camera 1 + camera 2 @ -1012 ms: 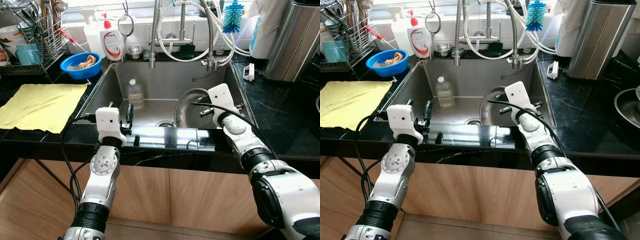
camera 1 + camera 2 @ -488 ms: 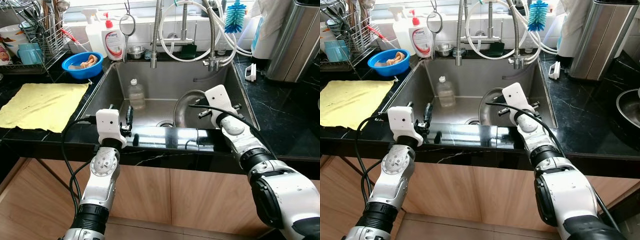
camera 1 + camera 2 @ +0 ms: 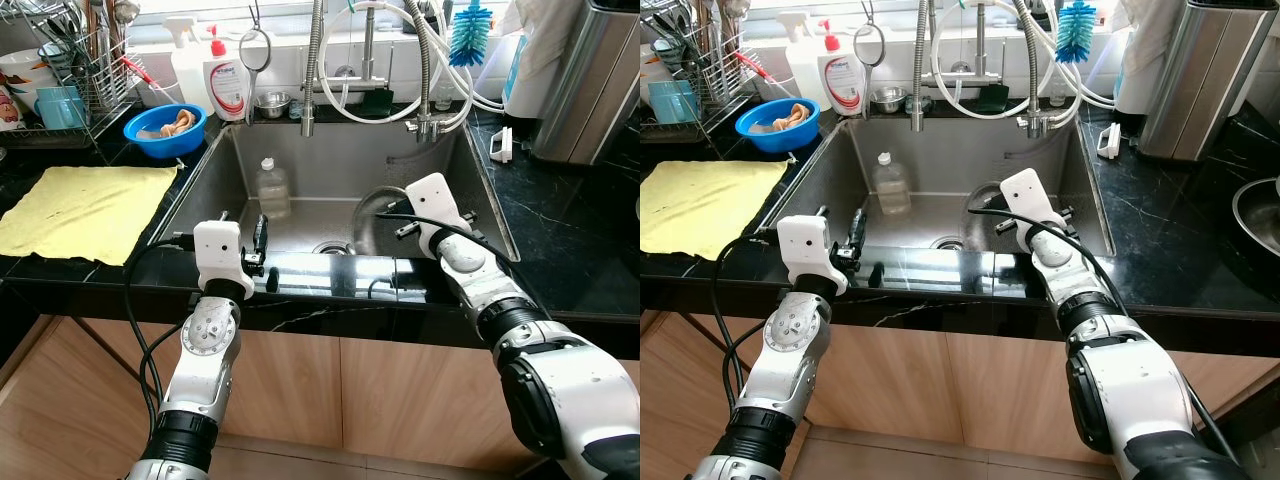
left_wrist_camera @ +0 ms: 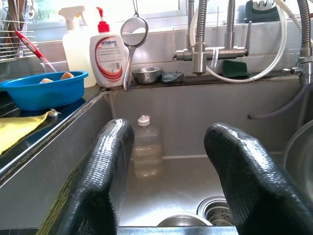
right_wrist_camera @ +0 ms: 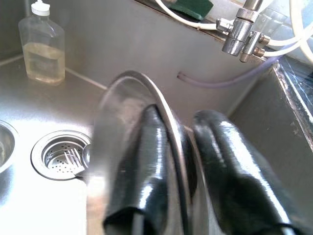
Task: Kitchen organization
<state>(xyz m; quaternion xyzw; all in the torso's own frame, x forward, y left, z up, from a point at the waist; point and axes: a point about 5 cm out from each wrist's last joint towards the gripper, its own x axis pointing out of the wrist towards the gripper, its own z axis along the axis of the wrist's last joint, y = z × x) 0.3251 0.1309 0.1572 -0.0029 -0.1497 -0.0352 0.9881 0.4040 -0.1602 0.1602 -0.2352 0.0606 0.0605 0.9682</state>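
Observation:
A steel bowl (image 3: pixel 371 204) stands on edge at the right of the sink (image 3: pixel 330 160). My right gripper (image 5: pixel 178 125) is shut on the steel bowl, one finger on each side of its rim (image 5: pixel 146 88). My left gripper (image 4: pixel 166 142) is open and holds nothing; it hovers over the sink's front left edge, its fingers (image 3: pixel 260 232) pointing into the basin. A clear plastic bottle (image 3: pixel 270 187) with a white cap stands at the back left of the basin. The drain (image 5: pixel 61 154) lies in the middle of the sink floor.
A blue bowl (image 3: pixel 165 125) and a yellow cloth (image 3: pixel 85 210) lie on the black counter to the left. A dish rack (image 3: pixel 60 70) stands behind them. Soap bottles (image 3: pixel 227 85), faucets (image 3: pixel 310 70) and hoses line the back. A steel bin (image 3: pixel 585 80) stands at the right.
The steel bowl in my right gripper has tipped up further onto its edge and shows a narrower arc. The right wrist has shifted slightly left. The left arm has not moved.

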